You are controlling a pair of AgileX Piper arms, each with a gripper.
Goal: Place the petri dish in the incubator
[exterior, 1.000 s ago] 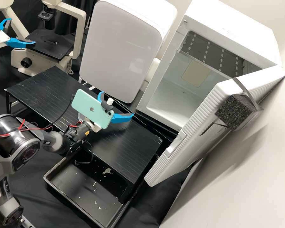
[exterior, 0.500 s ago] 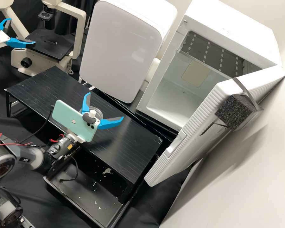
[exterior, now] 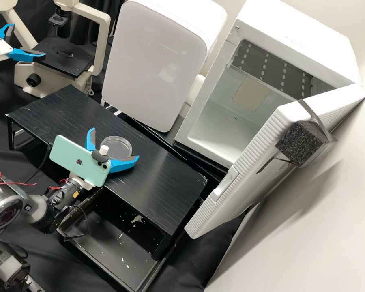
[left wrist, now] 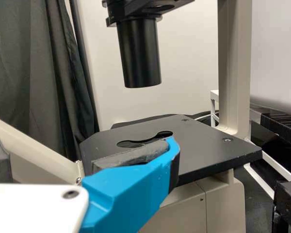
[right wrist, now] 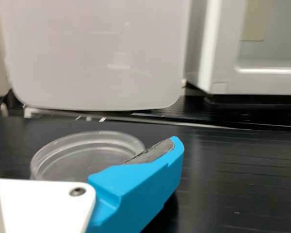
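Starting at the far left of the high view, we log the left gripper (exterior: 28, 39) at the microscope (exterior: 65, 56), its two blue fingers spread apart with nothing between them. One finger lies in front of the microscope's black stage in both the high and left wrist views; we cannot tell whether they touch.

Next, we note the right gripper (exterior: 115, 143) low over the long black stand (exterior: 162, 186), with a mint-green phone (exterior: 77, 160) mounted behind it. Its fingers are spread, and the clear, round petri dish (exterior: 121, 147) lies flat on the stand, partly between them. We record no grip on the dish; contact with either finger cannot be told. In front of the stand we find a dark tray (exterior: 109, 251) holding small pale scraps.

Farther right, behind the stand, we have a closed white appliance (exterior: 150, 61), then the white incubator (exterior: 296, 44). Its ribbed door (exterior: 235, 194) is open, with a black foam block (exterior: 300, 142) strapped on. The dish is outside the incubator, well apart from it.
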